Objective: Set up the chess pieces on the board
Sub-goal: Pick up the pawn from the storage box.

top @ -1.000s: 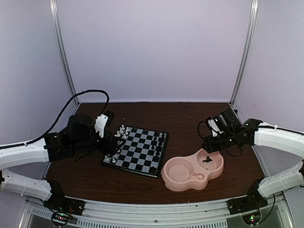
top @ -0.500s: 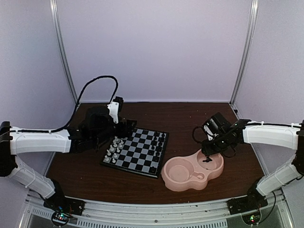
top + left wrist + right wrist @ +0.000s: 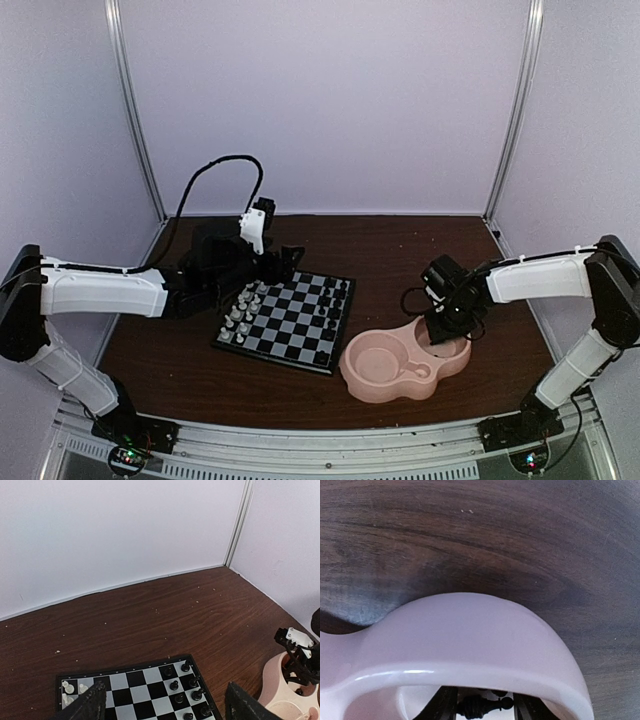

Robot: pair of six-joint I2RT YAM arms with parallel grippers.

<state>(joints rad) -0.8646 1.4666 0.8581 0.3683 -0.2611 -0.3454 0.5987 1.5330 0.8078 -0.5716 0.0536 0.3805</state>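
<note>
1. Pink plastic framed the work: the right tool (image 3: 441, 322) was dipped into the right-hand bowl of the pink dish (image 3: 400, 392), which sat on the table (image 3: 400, 250) just beside the board (image 3: 290, 320).
2. Judged from this, the step in hand was fetching one more black piece (image 3: 482, 706) from the dish. It lay on its side on the bowl's floor.
3. In the right wrist view, the tool's fingers (image 3: 443, 703) stood parted, one on each side of that piece, and were not yet pinching it. Whether either finger touched it could not be told.
4. The next move probably called for closing squarely across the thin stem, since a lying piece could roll or slip, and then lifting clear of the dish's rim.
5. The left tool (image 3: 162, 705) hovered near the board's far left corner, its fingers wide apart and holding nothing.
6. White pieces (image 3: 243, 308) crowded the board's left edge and black pieces (image 3: 328, 303) its right edge. They were too small to count, but the set-up seemed unfinished.
</note>
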